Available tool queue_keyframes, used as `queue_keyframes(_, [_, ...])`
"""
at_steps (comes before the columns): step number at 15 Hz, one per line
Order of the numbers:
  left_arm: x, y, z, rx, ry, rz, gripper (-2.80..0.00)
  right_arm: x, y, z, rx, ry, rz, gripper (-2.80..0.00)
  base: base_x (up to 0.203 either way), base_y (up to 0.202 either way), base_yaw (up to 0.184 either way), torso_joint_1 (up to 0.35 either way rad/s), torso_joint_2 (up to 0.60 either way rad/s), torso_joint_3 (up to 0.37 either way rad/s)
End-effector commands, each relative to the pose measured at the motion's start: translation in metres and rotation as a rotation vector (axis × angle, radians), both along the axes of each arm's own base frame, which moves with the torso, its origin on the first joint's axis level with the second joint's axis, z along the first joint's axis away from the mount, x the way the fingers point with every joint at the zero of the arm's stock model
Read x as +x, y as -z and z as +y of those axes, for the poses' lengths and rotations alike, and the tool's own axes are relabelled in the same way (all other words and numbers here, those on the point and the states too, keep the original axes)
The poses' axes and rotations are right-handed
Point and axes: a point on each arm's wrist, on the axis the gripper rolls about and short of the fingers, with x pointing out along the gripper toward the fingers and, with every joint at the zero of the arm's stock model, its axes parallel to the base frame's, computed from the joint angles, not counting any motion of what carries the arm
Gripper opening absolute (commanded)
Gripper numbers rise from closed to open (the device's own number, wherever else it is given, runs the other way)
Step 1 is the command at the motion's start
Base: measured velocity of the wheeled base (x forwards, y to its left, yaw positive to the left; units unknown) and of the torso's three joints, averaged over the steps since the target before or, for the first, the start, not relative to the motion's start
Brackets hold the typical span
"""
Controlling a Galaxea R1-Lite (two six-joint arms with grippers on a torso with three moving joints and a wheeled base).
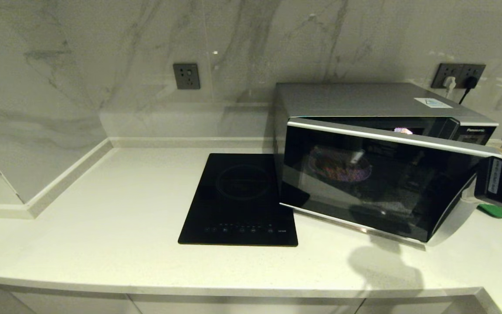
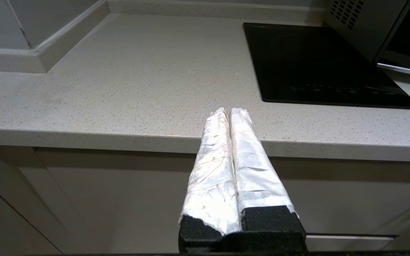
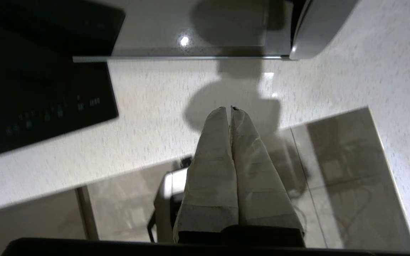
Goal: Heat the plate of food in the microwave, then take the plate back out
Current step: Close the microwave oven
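The silver Panasonic microwave point(image 1: 364, 102) stands at the back right of the counter. Its dark glass door point(image 1: 377, 183) hangs partly open, the free right edge swung out toward me. Behind the glass, the plate of food point(image 1: 340, 168) shows dimly as a lavender round with orange sticks. My right arm point(image 1: 501, 183) reaches in from the right edge, level with the door's free end. In the right wrist view the right gripper point(image 3: 230, 108) is shut and empty over the counter's front edge, short of the door's silver corner point(image 3: 319, 28). The left gripper point(image 2: 229, 110) is shut and empty, low before the counter edge.
A flat black induction cooktop point(image 1: 240, 200) lies left of the microwave, its corner under the door. A green item point(image 1: 497, 210) sits on the counter behind my right arm. Wall sockets point(image 1: 186, 76) and a plugged cable point(image 1: 464, 83) are on the marble wall. A raised ledge point(image 1: 37, 200) borders the left.
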Motion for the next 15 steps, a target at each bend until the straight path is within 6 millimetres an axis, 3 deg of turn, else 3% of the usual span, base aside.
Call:
queue_keyframes(1, [0.0, 0.0, 0.0, -0.002, 0.0, 0.0, -2.8, 0.02, 0.003, -0.022, 0.02, 0.082, -0.025, -2.8, 0.0, 0.0, 0.0, 0.0, 0.0, 0.0])
queue_keyframes(7, [0.0, 0.0, 0.0, -0.001, 0.0, -0.001, -2.8, 0.081, 0.004, -0.077, 0.084, 0.222, -0.095, -2.8, 0.0, 0.0, 0.0, 0.0, 0.0, 0.0])
queue_keyframes(12, [0.0, 0.0, 0.0, -0.001, 0.0, 0.0, -2.8, 0.106, 0.016, -0.083, 0.092, 0.234, -0.058, -2.8, 0.0, 0.0, 0.0, 0.0, 0.0, 0.0])
queue_keyframes(15, [0.0, 0.0, 0.0, -0.001, 0.0, -0.001, -2.8, 0.11, 0.016, -0.083, 0.094, 0.238, -0.058, -2.8, 0.0, 0.0, 0.0, 0.0, 0.0, 0.0])
